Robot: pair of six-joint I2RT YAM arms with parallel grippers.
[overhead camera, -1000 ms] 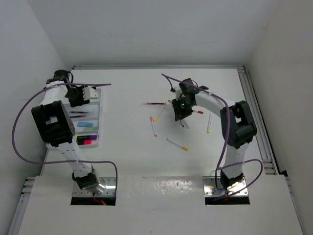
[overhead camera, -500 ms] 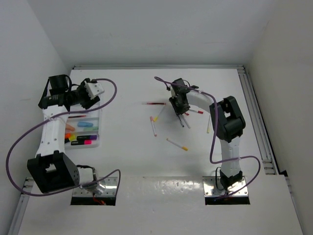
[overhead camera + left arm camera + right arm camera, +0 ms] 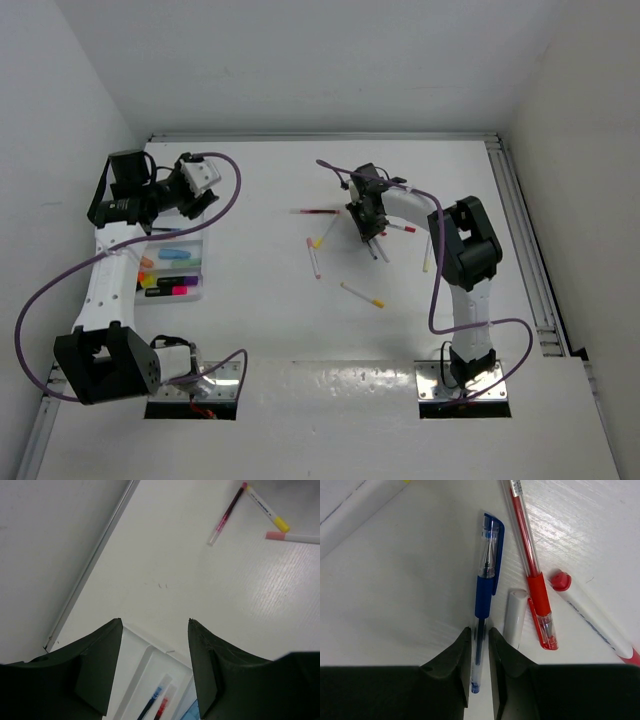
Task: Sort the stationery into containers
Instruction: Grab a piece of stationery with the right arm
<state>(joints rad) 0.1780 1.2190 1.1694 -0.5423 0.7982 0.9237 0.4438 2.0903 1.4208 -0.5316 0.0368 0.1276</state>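
Right wrist: right fingers (image 3: 455, 665) narrowly apart, straddling blue pen (image 3: 484, 587); left fingers (image 3: 95, 665) apart, empty, over tray (image 3: 137, 645).

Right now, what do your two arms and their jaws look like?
Both the left arm and right arm have white links with bulky black joints. A purple cable loops loosely along each. The jaws are matt black wedges. Each stands on a metal base plate.
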